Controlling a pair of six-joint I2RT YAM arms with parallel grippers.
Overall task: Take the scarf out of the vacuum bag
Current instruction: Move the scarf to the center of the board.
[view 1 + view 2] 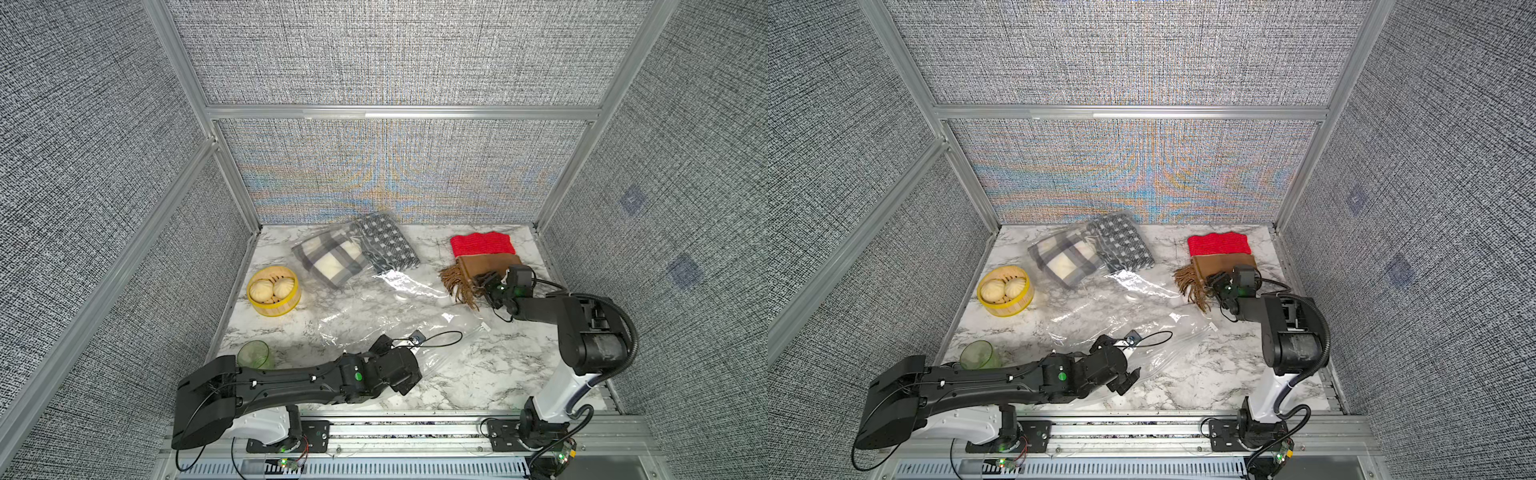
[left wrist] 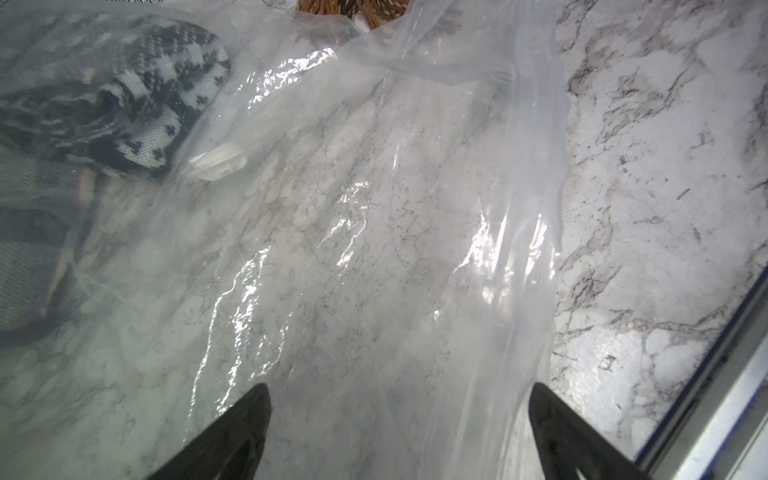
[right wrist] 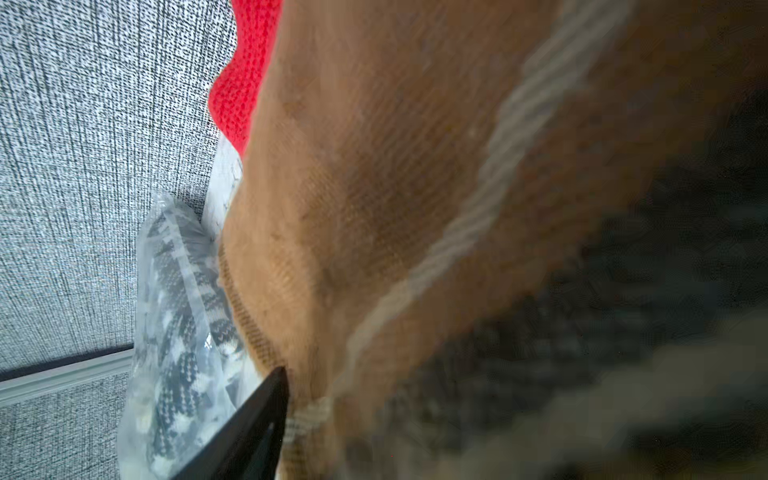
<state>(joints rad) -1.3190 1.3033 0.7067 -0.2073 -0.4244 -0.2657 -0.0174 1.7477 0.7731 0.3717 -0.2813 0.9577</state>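
Observation:
The clear vacuum bag (image 1: 386,316) (image 1: 1100,316) (image 2: 374,208) lies crumpled across the marble table, its white valve cap (image 1: 402,296) (image 2: 218,160) facing up. A plaid scarf (image 1: 332,257) and a houndstooth scarf (image 1: 388,243) (image 2: 145,104) sit inside its far end. A brown fringed scarf (image 1: 486,266) (image 1: 1221,264) (image 3: 374,166) lies outside the bag at the right. My right gripper (image 1: 484,282) (image 1: 1214,280) is open against this scarf, with one finger (image 3: 257,415) showing and the other hidden by cloth. My left gripper (image 1: 409,365) (image 2: 399,399) stands wide open over the bag's near edge.
A red knitted scarf (image 1: 482,244) lies behind the brown one near the back wall. A yellow bamboo steamer (image 1: 274,295) with buns stands at the left, and a green cup (image 1: 253,353) lies by the left arm. Grey panel walls enclose three sides.

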